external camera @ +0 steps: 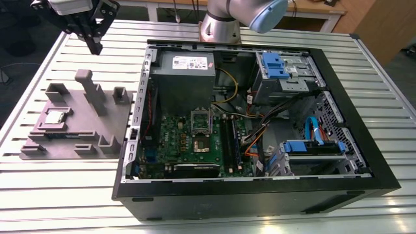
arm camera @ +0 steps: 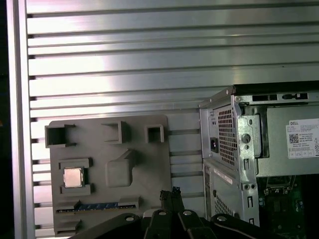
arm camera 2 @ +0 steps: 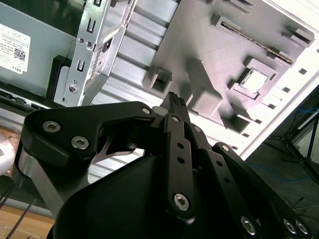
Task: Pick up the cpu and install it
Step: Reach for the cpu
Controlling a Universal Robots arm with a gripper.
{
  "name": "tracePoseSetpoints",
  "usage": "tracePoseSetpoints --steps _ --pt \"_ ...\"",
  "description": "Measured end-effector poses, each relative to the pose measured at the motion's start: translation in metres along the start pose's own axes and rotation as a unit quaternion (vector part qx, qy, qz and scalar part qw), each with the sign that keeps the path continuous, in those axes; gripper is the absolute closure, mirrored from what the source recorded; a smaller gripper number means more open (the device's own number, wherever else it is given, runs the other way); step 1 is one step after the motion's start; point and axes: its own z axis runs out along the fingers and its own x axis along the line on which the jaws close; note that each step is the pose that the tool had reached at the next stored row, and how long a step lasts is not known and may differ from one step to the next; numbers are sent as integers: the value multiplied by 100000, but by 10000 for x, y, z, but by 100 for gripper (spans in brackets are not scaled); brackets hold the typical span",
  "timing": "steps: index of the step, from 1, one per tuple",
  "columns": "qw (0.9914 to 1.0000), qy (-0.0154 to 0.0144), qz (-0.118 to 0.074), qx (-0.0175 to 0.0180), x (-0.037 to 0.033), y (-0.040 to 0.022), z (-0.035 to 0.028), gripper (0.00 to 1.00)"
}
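At the exterior view's left you have a grey moulded fixture tray (external camera: 97, 129) with blocky posts, lying on the ribbed aluminium table (external camera: 58, 195). The cpu (external camera: 55, 117) sits flat in one of the tray's square pockets, its shiny silver top up. Just nearer than it, a long memory stick (external camera: 65, 136) lies in a slot.

Your gripper (external camera: 96, 48) hangs beyond the tray's far edge, well apart from the cpu. Its black fingers are pressed together with nothing between them. The first wrist view looks straight down on the cpu (arm camera: 73, 177) in its pocket.

To the right, the open black computer case (external camera: 260, 195) holds a green motherboard (external camera: 175, 141) with a square socket (external camera: 202, 143). It also holds a grey power supply box (external camera: 185, 80) and blue drive brackets (external camera: 276, 63). The exterior view shows you that interior, while the first wrist view shows the case's perforated metal rear corner (arm camera: 227, 134).
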Motion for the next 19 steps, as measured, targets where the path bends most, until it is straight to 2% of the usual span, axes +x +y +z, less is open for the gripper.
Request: tracePoseSetpoints --steps 2,4,19 --pt "100000 -3 -1 -2 5 0 0 90" --pt "100000 17 1 2 39 -3 9 90" --pt "100000 19 0 2 77 -6 10 90"
